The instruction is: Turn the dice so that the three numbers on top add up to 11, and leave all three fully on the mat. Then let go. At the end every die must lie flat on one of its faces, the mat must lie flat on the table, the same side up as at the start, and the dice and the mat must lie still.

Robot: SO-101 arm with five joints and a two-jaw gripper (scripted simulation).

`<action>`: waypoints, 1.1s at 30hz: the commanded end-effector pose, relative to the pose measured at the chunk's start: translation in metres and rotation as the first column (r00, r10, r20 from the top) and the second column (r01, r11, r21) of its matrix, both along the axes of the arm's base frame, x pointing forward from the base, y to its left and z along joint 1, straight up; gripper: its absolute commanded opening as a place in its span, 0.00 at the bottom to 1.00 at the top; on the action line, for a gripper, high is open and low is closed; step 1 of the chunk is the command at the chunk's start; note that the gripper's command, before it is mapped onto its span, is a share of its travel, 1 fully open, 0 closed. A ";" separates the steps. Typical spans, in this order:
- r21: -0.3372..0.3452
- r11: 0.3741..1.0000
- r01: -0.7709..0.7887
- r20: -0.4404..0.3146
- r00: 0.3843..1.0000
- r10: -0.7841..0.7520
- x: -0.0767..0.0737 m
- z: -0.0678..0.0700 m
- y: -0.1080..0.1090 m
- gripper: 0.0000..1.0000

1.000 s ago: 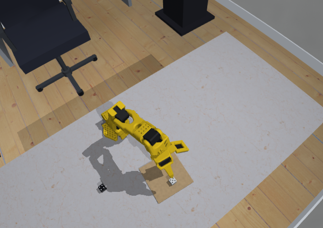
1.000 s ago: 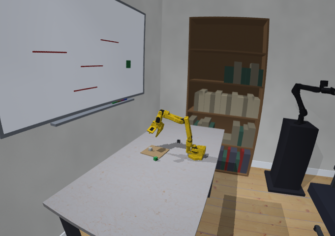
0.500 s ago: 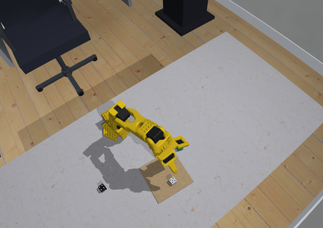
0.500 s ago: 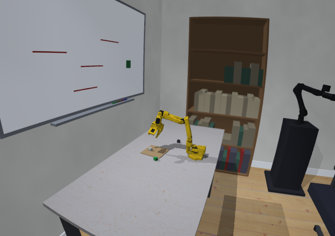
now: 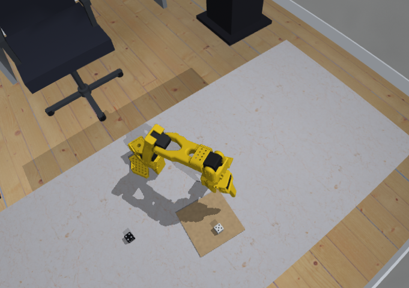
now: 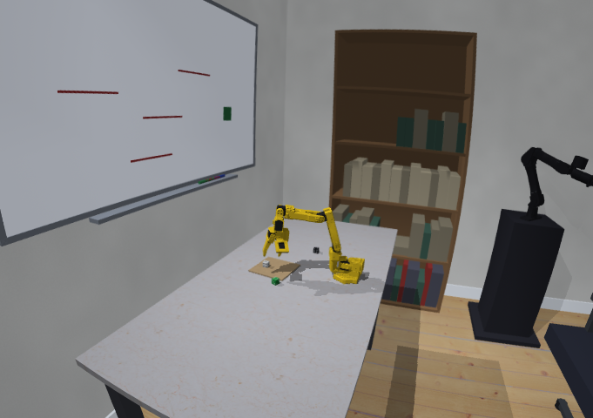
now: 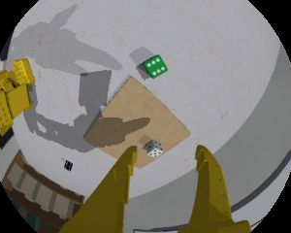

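Note:
A tan mat (image 5: 208, 245) (image 6: 283, 269) (image 7: 157, 112) lies flat on the grey table. A white die (image 5: 217, 228) (image 6: 266, 264) (image 7: 153, 149) lies flat on the mat, near its far edge from the arm's base. A green die (image 6: 275, 280) (image 7: 155, 66) lies on the table just off the mat; the arm hides it in the top view. A black die (image 5: 129, 237) (image 6: 315, 250) (image 7: 68, 165) lies on the table well away from the mat. My gripper (image 5: 230, 191) (image 6: 275, 251) (image 7: 165, 150) hangs high above the mat's near edge, fingers apart with nothing between them.
The arm's yellow base (image 5: 143, 156) (image 6: 347, 270) stands on the table behind the mat. The table's edge (image 7: 249, 175) runs close beyond the mat. An office chair (image 5: 51, 44), a bookshelf (image 6: 400, 162) and a black arm on a pedestal (image 6: 523, 266) stand off the table.

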State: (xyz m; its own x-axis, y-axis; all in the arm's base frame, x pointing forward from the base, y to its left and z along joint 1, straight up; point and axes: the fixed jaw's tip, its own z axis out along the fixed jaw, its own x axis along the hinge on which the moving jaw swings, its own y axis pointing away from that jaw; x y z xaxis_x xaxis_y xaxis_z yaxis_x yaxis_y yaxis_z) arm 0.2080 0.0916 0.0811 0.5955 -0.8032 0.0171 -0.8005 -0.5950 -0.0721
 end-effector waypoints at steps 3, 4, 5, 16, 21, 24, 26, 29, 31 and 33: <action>-0.024 0.950 -0.312 -0.043 0.949 0.311 -0.014 -0.006 0.016 0.28; -0.024 0.950 -0.312 -0.043 0.949 0.311 -0.014 -0.006 0.016 0.28; -0.024 0.950 -0.312 -0.043 0.949 0.311 -0.014 -0.006 0.016 0.28; -0.030 0.825 -0.565 -0.093 0.823 0.560 -0.026 -0.018 0.030 0.28; -0.029 0.820 -0.572 -0.095 0.818 0.567 -0.027 -0.018 0.030 0.28; -0.029 0.820 -0.572 -0.095 0.818 0.567 -0.027 -0.018 0.030 0.28; -0.029 0.820 -0.572 -0.095 0.818 0.567 -0.027 -0.018 0.030 0.28; -0.029 0.820 -0.572 -0.095 0.818 0.567 -0.027 -0.018 0.030 0.28; -0.029 0.820 -0.572 -0.095 0.818 0.567 -0.027 -0.018 0.030 0.28; -0.029 0.820 -0.572 -0.095 0.818 0.567 -0.027 -0.018 0.030 0.28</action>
State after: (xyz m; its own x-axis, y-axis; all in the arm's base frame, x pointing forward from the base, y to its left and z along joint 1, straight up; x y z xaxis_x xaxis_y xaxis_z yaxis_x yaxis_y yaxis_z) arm 0.1806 0.1190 0.0601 0.9412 -0.3367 -0.0291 -0.3353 -0.9411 0.0430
